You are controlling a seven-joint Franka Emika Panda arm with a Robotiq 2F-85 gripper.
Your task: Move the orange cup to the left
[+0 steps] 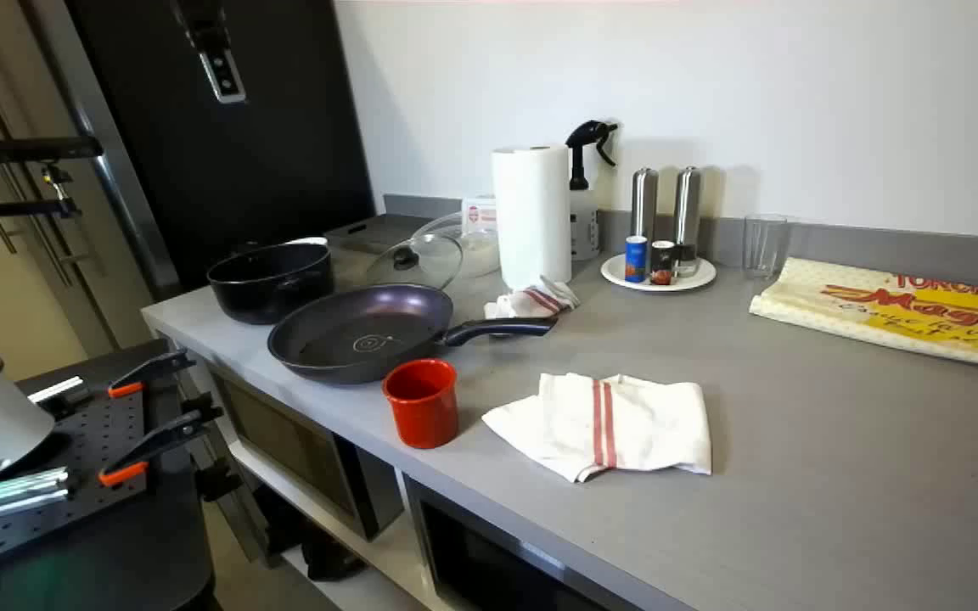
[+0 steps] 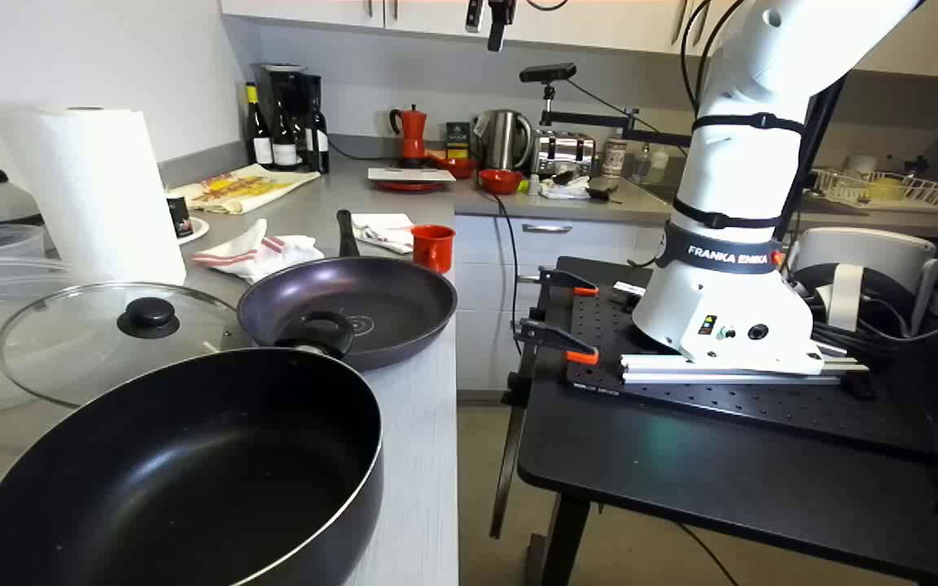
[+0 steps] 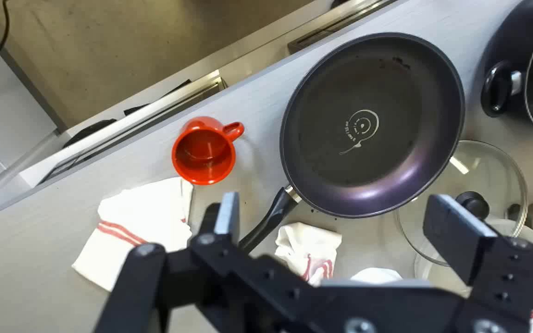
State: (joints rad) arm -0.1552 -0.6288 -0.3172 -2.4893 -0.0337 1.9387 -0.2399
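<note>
The fingers (image 3: 454, 240) stand wide apart in the wrist view, blurred, with the gripper (image 3: 340, 222) filling its lower edge. In an exterior view only the fingertips (image 2: 500, 20) show, cut off at twelve o'clock; the arm (image 2: 750, 171), toward two o'clock, also runs out past the top.

The red-orange cup (image 3: 204, 155) stands upright on the counter (image 1: 795, 441), near its front edge. With twelve at the top of the wrist view, it sits at about nine o'clock from the frying pan (image 3: 363, 92), apart from it, its handle pointing to two. In an exterior view the cup (image 1: 423, 416) hides that handle.

A striped towel (image 3: 141, 208) lies between seven and eight o'clock from the cup, partly covered by the gripper. The pan's handle points the same way and slips behind a finger. The black pot (image 3: 511, 41), between two and three from the pan, is cut off by the right edge; the glass lid (image 3: 493, 171), between four and five, is partly hidden by the other finger.

In an exterior view the paper roll (image 1: 533, 216) covers part of the spray bottle (image 1: 587, 221), and the drinking glass (image 1: 765, 246) is faint.
</note>
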